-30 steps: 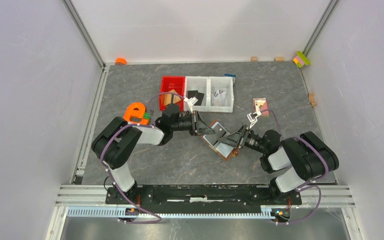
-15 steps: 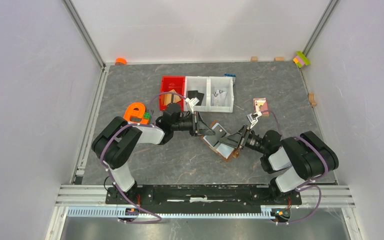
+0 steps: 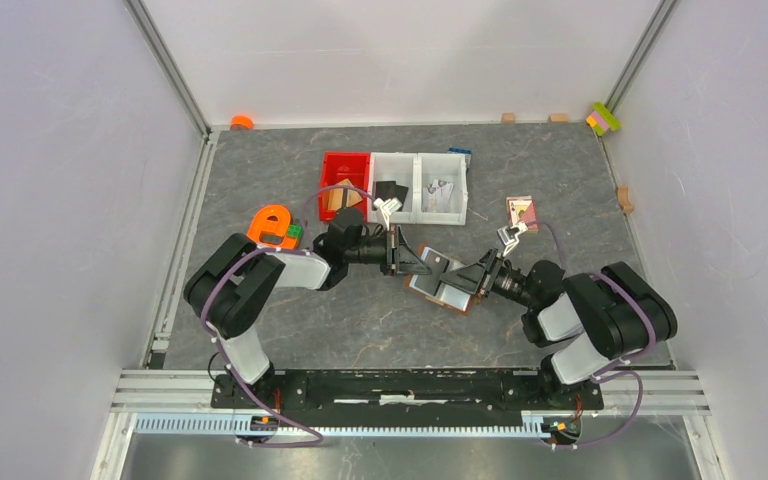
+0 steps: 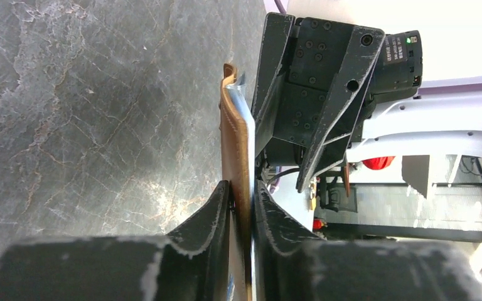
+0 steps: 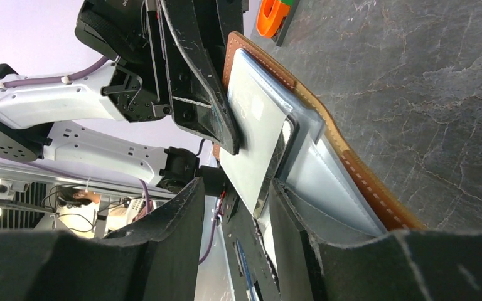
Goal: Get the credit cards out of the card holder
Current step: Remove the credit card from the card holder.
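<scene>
Left gripper [image 4: 241, 191] pinched wallet [image 4: 229, 125] flap; right gripper [image 5: 235, 185] half-open, astride card [image 5: 251, 150] end, card's long axis pointed into it.

Even, bright overhead light fills the top view, which is sharp from edge to edge. The arms cast only short, soft shadows on the grey tabletop [image 3: 380, 325], and the white walls look slightly washed out. In both wrist views the near fingers of the left end effector [image 4: 243, 188] and the right end effector [image 5: 237, 183] are dark and blurred, the background past the tabletop is overexposed, and a soft sheen lies on the card holder [image 5: 326, 182] lining.
</scene>
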Robot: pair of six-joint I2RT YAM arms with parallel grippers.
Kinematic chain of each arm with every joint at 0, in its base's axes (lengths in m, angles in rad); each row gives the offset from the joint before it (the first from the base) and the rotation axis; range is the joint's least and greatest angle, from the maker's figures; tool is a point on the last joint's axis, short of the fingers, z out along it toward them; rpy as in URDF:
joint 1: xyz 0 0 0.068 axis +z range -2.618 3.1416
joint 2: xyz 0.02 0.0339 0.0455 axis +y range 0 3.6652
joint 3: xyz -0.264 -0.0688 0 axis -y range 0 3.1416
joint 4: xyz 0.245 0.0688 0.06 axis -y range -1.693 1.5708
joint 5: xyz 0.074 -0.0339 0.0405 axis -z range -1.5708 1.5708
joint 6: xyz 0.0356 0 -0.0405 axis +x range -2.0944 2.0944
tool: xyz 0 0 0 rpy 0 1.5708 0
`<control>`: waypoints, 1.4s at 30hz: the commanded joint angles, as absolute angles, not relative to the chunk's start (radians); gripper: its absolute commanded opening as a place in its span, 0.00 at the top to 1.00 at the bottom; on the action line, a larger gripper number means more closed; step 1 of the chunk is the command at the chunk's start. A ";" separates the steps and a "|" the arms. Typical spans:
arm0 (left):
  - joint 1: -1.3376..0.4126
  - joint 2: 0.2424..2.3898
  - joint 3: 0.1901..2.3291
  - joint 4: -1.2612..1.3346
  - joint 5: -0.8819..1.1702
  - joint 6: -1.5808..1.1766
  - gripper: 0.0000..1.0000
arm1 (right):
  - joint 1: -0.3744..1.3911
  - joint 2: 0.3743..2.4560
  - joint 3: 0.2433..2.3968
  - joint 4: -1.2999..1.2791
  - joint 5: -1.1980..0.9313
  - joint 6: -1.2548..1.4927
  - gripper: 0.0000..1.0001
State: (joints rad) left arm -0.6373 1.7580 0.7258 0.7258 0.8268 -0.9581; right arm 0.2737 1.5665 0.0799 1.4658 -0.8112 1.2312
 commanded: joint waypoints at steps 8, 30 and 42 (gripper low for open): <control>-0.646 1.774 0.751 0.741 0.874 -0.939 0.74 | 0.271 1.600 0.078 1.806 -0.816 1.262 0.53; -0.645 1.814 0.757 0.779 0.890 -0.979 0.70 | 0.261 1.614 0.069 1.951 -0.816 1.331 0.56; -0.644 1.850 0.751 0.877 0.908 -1.048 0.77 | 0.261 1.598 0.066 1.956 -0.818 1.327 0.58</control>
State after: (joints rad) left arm -0.6373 1.8439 0.7265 0.8055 0.8768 -1.0142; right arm 0.2615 1.6119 0.0715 1.4693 -0.8108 1.3228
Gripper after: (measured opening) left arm 0.230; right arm 0.423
